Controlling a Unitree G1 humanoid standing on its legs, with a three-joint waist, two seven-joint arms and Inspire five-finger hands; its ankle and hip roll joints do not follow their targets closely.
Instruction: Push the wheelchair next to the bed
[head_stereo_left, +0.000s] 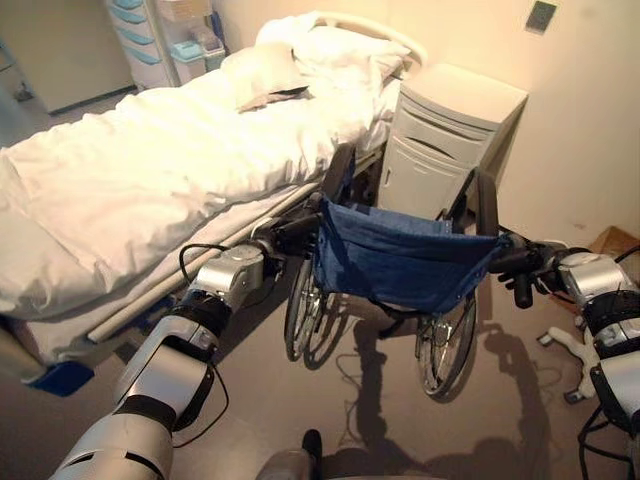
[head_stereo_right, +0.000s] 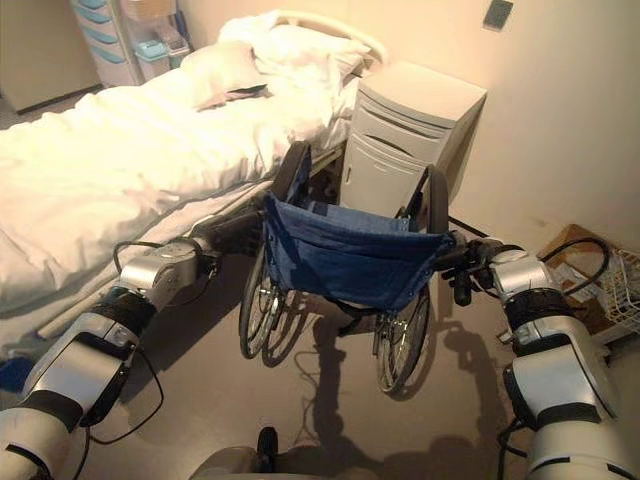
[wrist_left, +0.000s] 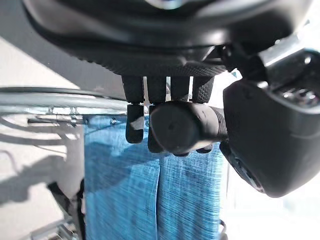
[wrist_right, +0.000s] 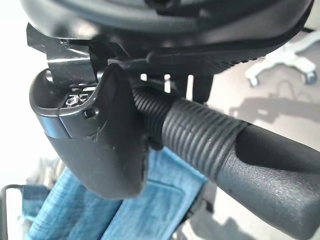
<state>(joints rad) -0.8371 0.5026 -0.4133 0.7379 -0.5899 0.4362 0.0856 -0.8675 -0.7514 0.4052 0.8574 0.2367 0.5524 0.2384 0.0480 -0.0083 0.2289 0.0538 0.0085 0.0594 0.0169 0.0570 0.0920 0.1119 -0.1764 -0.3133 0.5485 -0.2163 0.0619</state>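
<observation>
The two head views looked down from above and behind the wheelchair (head_stereo_left: 400, 255), toward the bed (head_stereo_left: 150, 170) and the cabinet (head_stereo_right: 410, 130) by the wall. They shared this whole scene, each shifted slightly sideways from the other. The left wrist view sat very close behind the left hand (wrist_left: 165, 100), facing the grip end (wrist_left: 180, 127) and blue back cloth (wrist_left: 150, 195). The right wrist view looked equally closely along the right hand (wrist_right: 100, 145) over its ribbed grip (wrist_right: 210, 145).
</observation>
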